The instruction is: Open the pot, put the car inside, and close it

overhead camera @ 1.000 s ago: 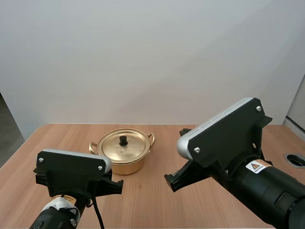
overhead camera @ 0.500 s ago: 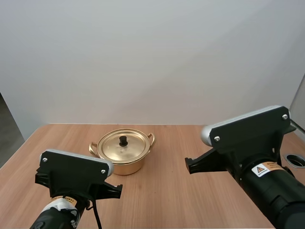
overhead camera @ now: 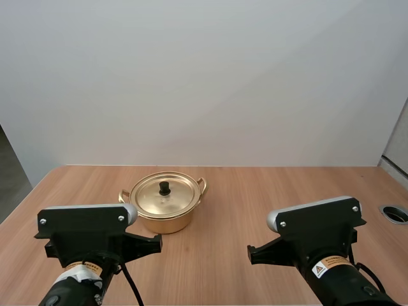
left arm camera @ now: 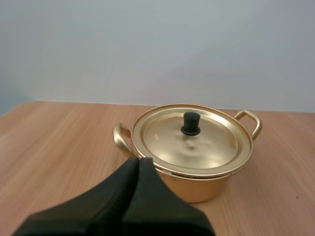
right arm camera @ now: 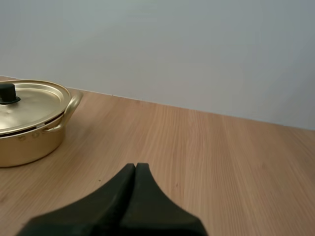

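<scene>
Your table (overhead camera: 255,191) has a round rimmed hole (overhead camera: 395,213) near its right edge, well apart from the gold pot (overhead camera: 164,213). Bare wood lies open between your right gripper (right arm camera: 135,165) and the pot. Your left gripper (left arm camera: 139,160) points at the pot's near wall, close to it. On both grippers the fingers lie pressed together, holding nothing. The pot stands left of centre, toward the far edge. Its lid (overhead camera: 177,196) is on, black knob (overhead camera: 164,187) upright, contents hidden.

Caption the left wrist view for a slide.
Left gripper, jaws shut, faces the lidded gold pot on the table.
</scene>
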